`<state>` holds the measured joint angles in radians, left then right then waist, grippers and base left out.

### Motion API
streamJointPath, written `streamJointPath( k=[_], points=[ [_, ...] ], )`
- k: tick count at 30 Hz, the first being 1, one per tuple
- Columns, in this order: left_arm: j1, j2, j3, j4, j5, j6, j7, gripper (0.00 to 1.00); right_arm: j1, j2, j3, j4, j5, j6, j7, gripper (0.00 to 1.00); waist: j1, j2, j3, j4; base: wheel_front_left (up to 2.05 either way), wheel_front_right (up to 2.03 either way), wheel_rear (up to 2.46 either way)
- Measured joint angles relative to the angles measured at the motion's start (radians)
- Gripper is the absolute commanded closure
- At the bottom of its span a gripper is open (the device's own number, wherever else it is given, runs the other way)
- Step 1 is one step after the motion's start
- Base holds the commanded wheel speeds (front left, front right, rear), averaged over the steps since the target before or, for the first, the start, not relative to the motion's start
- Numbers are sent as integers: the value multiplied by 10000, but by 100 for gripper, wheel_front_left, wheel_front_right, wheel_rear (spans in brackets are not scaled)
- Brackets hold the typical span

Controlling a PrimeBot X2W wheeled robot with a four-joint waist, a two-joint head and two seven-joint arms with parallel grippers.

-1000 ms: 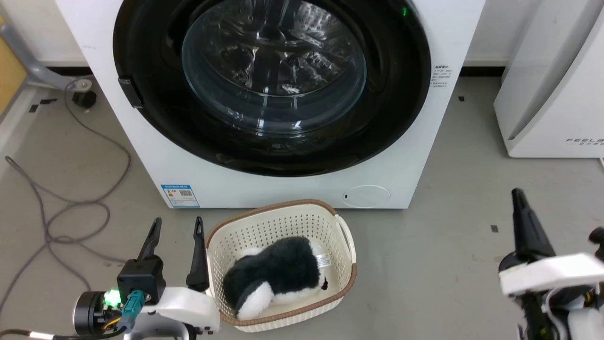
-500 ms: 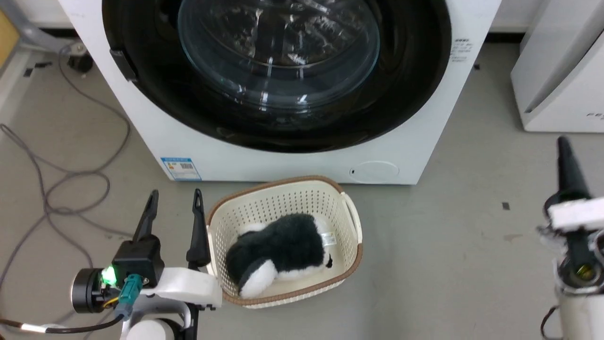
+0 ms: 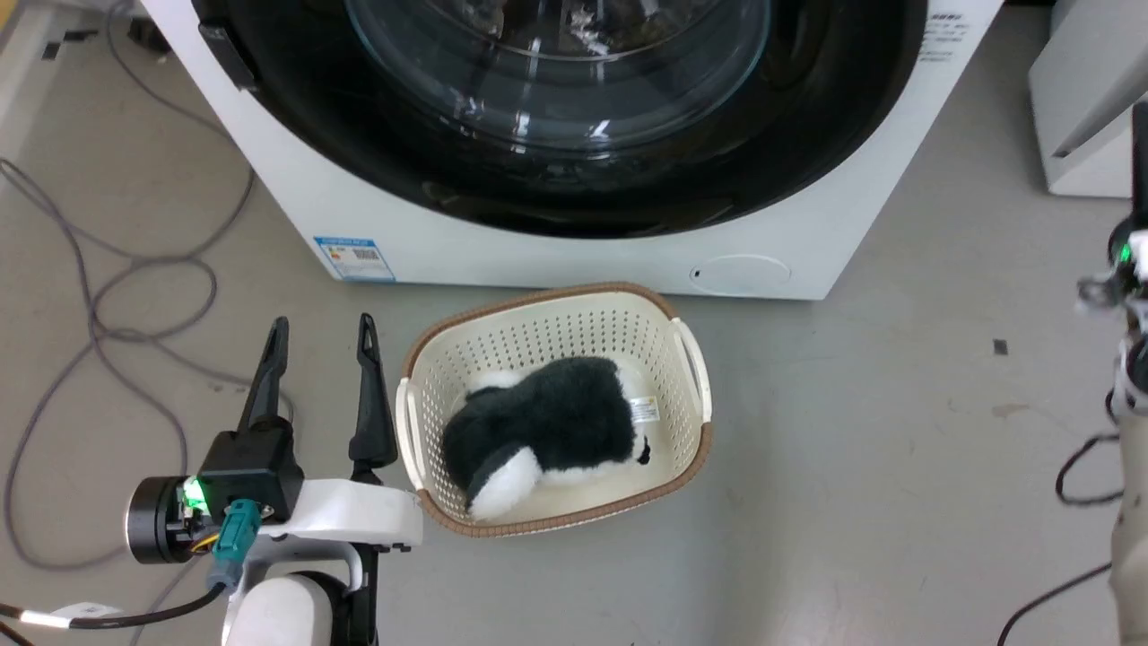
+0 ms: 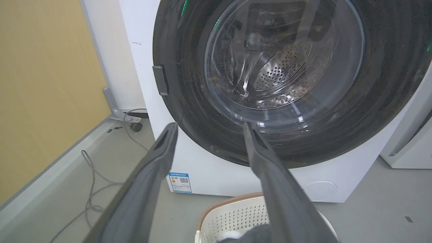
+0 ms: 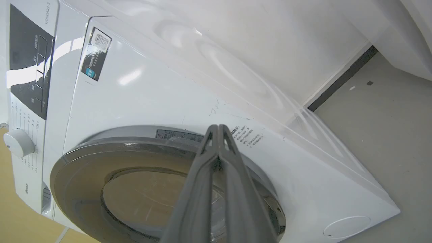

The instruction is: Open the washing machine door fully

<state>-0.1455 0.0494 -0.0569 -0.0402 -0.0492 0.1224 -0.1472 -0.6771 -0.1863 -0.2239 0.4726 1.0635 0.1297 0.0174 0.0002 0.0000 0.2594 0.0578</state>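
- The head camera is now looking further down than a second ago, so the big white front-loading washing machine is sitting higher in the head view, with its top cut off.
- The large round glossy black washing machine door, with its clear glass bowl, is still lying shut, flat against the machine's front.
- The right end effector has been climbing the right edge of the head view since the earlier frames. Its two dark fingers are pressing together with nothing between them, tips pointing at the door's rim beside some small printed text. Whether they are touching the door cannot be told.
- The left end effector is keeping its place low at the left. Its fingers are spread wide and empty, just beside a cream perforated plastic basket with a brown rim.
- The basket is standing on the grey floor directly before the door, holding a black and white plush toy.
- Grey cables are looping on the floor to the left.
- A second white appliance is standing to the machine's right.
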Motion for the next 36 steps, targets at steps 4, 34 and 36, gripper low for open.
streamJointPath(
  k=[4, 34, 36],
  points=[
    [-109, 0, -31, -56, -65, 82, -75, 0, -810, -176, 259, 512, 153, 0, 27, 100, 0, 0, 267, 83, 0, 0, 0],
    [-1287, 0, -571, -232, -508, 708, -677, 0, -5022, -784, 2261, 3482, 1758, 0, 928, 100, -1, 0, 2004, 772, 0, 0, 0],
    [-1346, -2, -591, -236, -512, 761, -752, 0, -5136, -918, 2466, 3544, 1866, 4, 1239, 100, -1, 0, 2086, 788, 0, 0, 0]
  ],
)
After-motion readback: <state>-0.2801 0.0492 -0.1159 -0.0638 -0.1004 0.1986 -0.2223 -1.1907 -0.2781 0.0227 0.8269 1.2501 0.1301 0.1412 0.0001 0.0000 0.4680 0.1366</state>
